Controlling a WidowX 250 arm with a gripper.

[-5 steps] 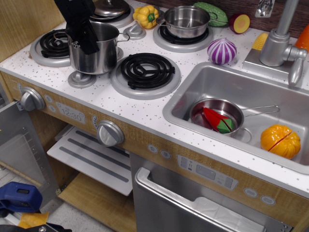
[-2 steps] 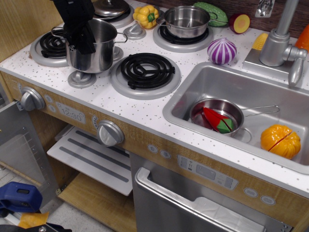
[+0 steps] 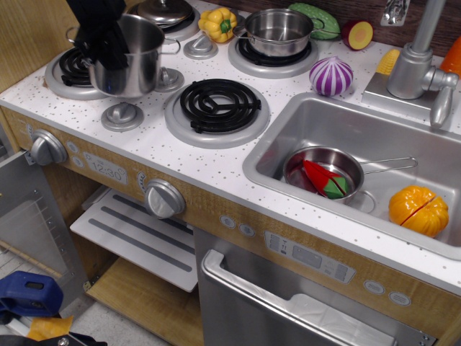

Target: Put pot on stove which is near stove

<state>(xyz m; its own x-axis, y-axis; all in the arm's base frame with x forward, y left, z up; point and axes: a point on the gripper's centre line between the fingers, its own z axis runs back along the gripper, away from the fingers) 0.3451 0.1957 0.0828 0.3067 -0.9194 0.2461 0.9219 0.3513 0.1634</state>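
Stove (image 3: 68, 72) at far left: coil half hidden behind pot (image 3: 130, 61). Black hand (image 3: 106, 45) clamps pot's near-left rim; fingertips hard to make out. Pot upright, long axis vertical, mouth up, over stove's right edge. Contact with desk (image 3: 180, 155) unclear.

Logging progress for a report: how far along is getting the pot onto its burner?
Done: the gripper has the pot grasped at its rim and held over the counter. In hand: the pot sits partly over the left stove, seemingly raised. Left: centre it on the coil, set it down and release.
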